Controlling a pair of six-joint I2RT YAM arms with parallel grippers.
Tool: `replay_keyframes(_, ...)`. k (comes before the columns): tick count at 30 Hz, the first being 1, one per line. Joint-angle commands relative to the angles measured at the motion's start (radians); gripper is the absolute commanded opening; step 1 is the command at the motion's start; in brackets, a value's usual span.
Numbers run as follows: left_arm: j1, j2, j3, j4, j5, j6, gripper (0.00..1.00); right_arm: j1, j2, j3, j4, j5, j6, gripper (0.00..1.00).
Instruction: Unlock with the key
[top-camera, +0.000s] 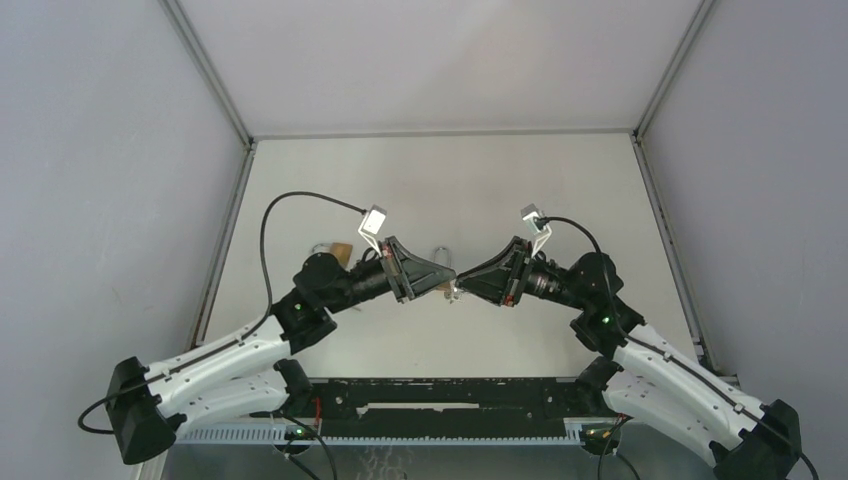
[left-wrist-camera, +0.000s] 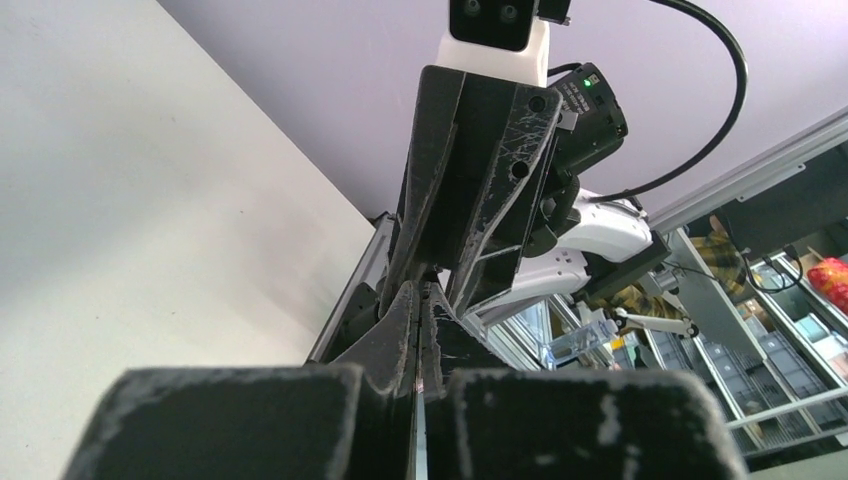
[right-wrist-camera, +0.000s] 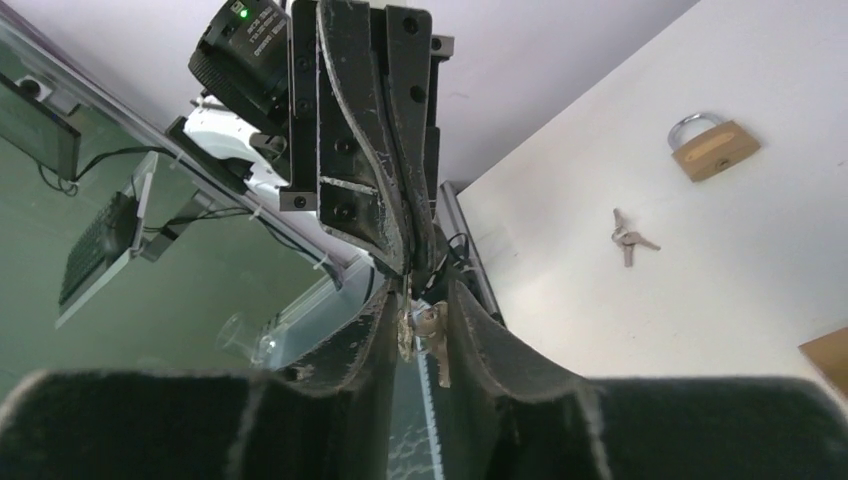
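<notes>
My two grippers meet tip to tip above the middle of the table. My left gripper (top-camera: 447, 283) is shut on a thin metal key blade (left-wrist-camera: 418, 425) held edge-on between its pads. A small bunch of keys (right-wrist-camera: 425, 335) hangs from its tip (right-wrist-camera: 410, 262), inside the gap of my right gripper (right-wrist-camera: 422, 290), whose jaws stand narrowly apart on either side of the bunch. A brass padlock (right-wrist-camera: 712, 150) with a silver shackle lies on the table beyond; in the top view (top-camera: 338, 250) it sits behind my left arm.
A second set of keys (right-wrist-camera: 627, 238) lies loose on the table near the padlock. A silver shackle (top-camera: 441, 254) shows just behind my left fingers. A brass-coloured corner (right-wrist-camera: 826, 355) shows at the right wrist view's right edge. Grey walls enclose the table.
</notes>
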Motion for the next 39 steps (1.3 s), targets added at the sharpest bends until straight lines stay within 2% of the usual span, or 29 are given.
replay_keyframes(1,-0.005,-0.042,0.011,-0.042,-0.057,0.028,0.0,-0.014,-0.023,0.01,0.026,0.022,0.014,0.41)
replay_keyframes(4,-0.004,-0.051,0.02,-0.062,-0.081,0.037,0.0,-0.02,-0.033,0.01,0.015,0.019,0.016,0.54)
replay_keyframes(6,-0.004,-0.055,0.026,-0.073,-0.094,0.042,0.0,-0.027,-0.04,0.01,0.005,0.019,0.014,0.59)
replay_keyframes(14,-0.003,-0.057,0.067,-0.126,-0.141,0.074,0.0,-0.056,-0.046,0.01,0.027,-0.042,0.005,0.59)
replay_keyframes(26,-0.004,-0.071,0.132,-0.194,-0.261,0.08,0.0,-0.061,-0.028,0.01,0.062,0.018,0.04,0.56)
replay_keyframes(30,-0.004,-0.069,0.157,-0.217,-0.314,0.08,0.0,-0.061,-0.027,0.01,0.067,0.057,0.06,0.58)
replay_keyframes(33,-0.004,-0.066,0.182,-0.236,-0.348,0.082,0.0,-0.06,-0.024,0.011,0.084,0.081,0.083,0.68)
replay_keyframes(39,-0.003,-0.052,0.237,-0.28,-0.416,0.078,0.0,-0.058,-0.003,0.051,0.078,0.105,0.077,0.75)
